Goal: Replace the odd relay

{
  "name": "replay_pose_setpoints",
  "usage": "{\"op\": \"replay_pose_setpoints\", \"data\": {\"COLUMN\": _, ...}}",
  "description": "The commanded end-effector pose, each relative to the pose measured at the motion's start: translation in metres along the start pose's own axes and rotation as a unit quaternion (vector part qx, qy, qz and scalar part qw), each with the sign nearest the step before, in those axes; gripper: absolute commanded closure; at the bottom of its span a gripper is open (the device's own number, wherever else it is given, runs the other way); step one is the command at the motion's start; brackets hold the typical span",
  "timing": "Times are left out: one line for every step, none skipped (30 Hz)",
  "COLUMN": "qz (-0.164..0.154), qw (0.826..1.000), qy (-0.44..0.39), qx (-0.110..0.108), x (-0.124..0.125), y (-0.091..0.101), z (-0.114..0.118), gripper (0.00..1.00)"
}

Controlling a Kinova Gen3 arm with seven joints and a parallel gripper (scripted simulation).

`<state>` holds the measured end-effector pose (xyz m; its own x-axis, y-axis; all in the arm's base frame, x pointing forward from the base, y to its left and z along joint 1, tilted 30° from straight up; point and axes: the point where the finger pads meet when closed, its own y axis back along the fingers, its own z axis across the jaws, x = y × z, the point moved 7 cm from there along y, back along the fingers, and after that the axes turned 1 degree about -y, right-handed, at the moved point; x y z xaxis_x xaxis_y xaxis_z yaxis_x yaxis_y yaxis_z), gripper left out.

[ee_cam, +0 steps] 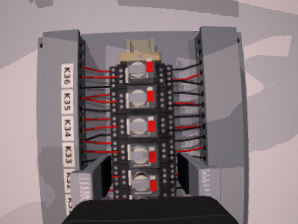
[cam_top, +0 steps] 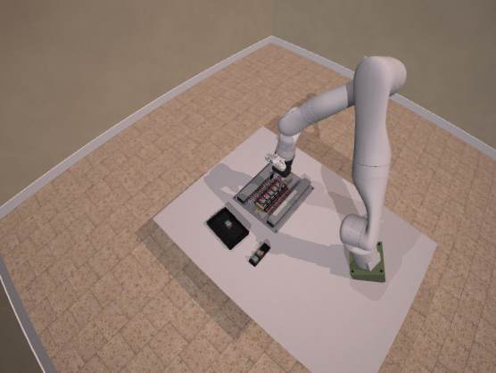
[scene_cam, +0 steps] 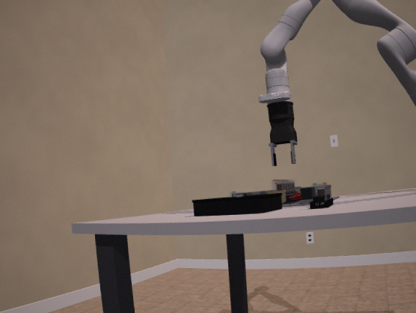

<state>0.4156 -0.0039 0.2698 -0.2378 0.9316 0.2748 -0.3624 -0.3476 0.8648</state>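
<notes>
The relays (cam_top: 269, 194) (scene_cam: 285, 186) (ee_cam: 140, 126) stand in a row of sockets. Every button visible in the wrist view is red and on the right side; tops look roughly level. The gripper's body hides the near end of the row there. The gripper (scene_cam: 283, 164) (ee_cam: 144, 173) is open and empty, fingers pointing down, above the row. A relay with a green button (cam_top: 228, 224) is in the black tray (cam_top: 234, 239) (scene_cam: 236, 206); its exact pose is unclear. The small black holder (cam_top: 266, 246) (scene_cam: 319, 205) bears one relay with a green button (cam_top: 254, 257) and one with an orange button (cam_top: 260, 252).
Grey wire ducts (ee_cam: 59, 110) (ee_cam: 219, 100) flank the row, with red and black wires between. White labels, including K36 (ee_cam: 67, 76) to K33, line the left duct. The arm's green base (cam_top: 367, 272) is at the table's right in the top view.
</notes>
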Motion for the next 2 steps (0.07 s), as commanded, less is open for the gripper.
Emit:
{"op": "replay_pose_setpoints", "data": {"qz": 0.0, "qw": 1.0, "qy": 0.0, "qx": 0.0, "x": -0.0002, "y": 0.0003, "z": 0.0003, "gripper": 0.0}}
{"op": "replay_pose_setpoints", "data": {"qz": 0.0, "qw": 1.0, "qy": 0.0, "qx": 0.0, "x": -0.0002, "y": 0.0003, "z": 0.0003, "gripper": 0.0}}
